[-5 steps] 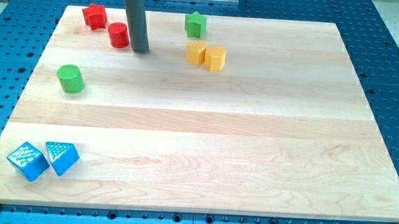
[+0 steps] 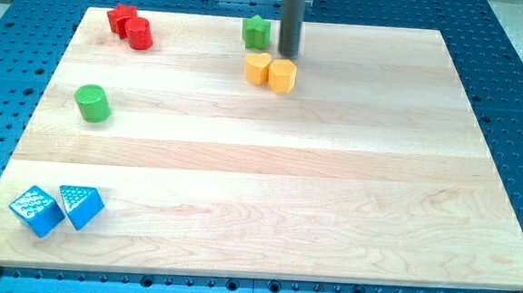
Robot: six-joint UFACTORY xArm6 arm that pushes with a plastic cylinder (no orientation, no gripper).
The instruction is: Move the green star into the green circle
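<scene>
Here, on the wooden worktop (image 2: 269,165), my tip (image 2: 289,55) rests near the view's top edge, just to the view's right of the green star (image 2: 256,31) and just above the two yellow blocks (image 2: 271,73). I carry no fingers at all, only a straight dark rod, so there is nothing to open or close and nothing gripped. The green star sits at the view's top, a little left of centre, apart from the rod by a narrow strip of bare wood; I cannot tell whether contact has been made, though a gap seems to show. The green circle (image 2: 92,103), a short green cylinder, stands well apart from it, far toward the view's left and lower down the worktop. A red star (image 2: 120,17) and a red cylinder (image 2: 140,33) touch each other at the view's top left, not far off the line between star and circle. Two blue blocks (image 2: 56,208) lie together at the view's bottom left, out of the way. By my judgement the task is barely begun: the tip stands on the proper side for a leftward push, yet the star's whole journey to the circle is left to do.
</scene>
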